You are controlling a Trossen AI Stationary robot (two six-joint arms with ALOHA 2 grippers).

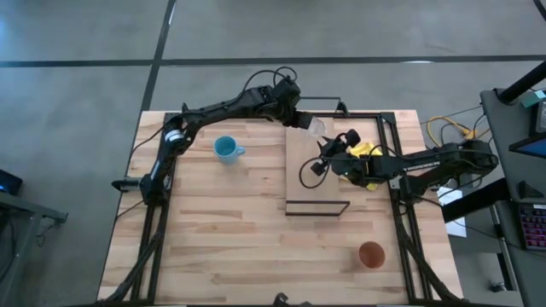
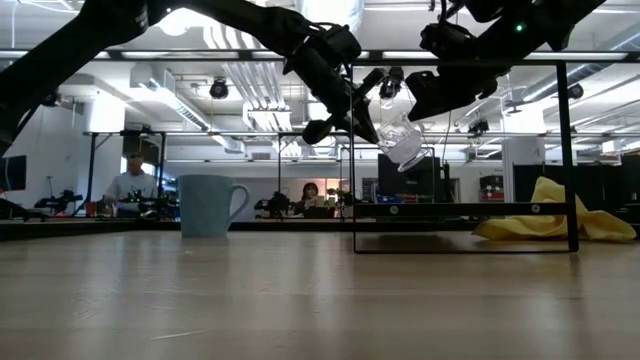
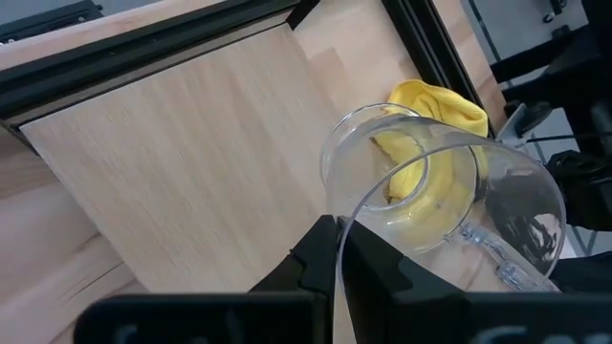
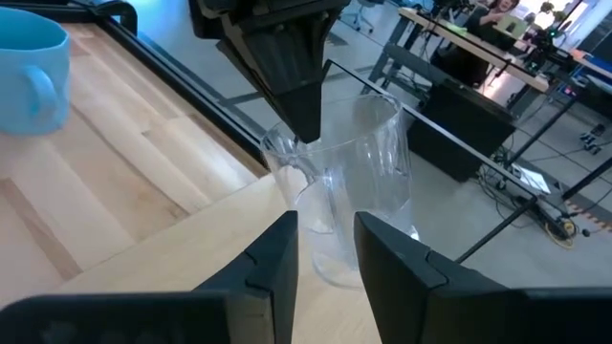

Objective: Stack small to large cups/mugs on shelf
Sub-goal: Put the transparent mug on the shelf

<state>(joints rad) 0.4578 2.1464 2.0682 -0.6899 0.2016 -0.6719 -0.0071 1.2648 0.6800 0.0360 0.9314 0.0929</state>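
The tiny clear glass cup [image 2: 402, 142] hangs tilted in the air above the shelf, a light-wood board [image 1: 320, 175] with a thin black wire frame [image 2: 460, 150]. My left gripper [image 1: 300, 119] reaches in from the far left and is shut on the cup. My right gripper [image 4: 325, 225] is open, its fingers on either side of the cup's lower part. The light-blue mug [image 1: 226, 149] stands upright on the tabletop left of the shelf. The brown-orange cup [image 1: 371, 254] stands near the table's near right corner. My left gripper pinches the glass cup's rim [image 3: 337, 222], one finger inside the cup and one outside. The cup is lifted clear of the shelf board and tilted, its body hanging below and beyond the fingers. My right gripper's fingers [image 4: 277, 253] flank the cup's base; I cannot tell whether they touch it.
A yellow cloth [image 1: 363, 153] lies on the tabletop at the shelf's right edge, under my right arm. The shelf's wire frame stands upright along the board's near end [image 1: 316, 205]. Black rails run along the table's far and right edges. People sit at desks in the room beyond.
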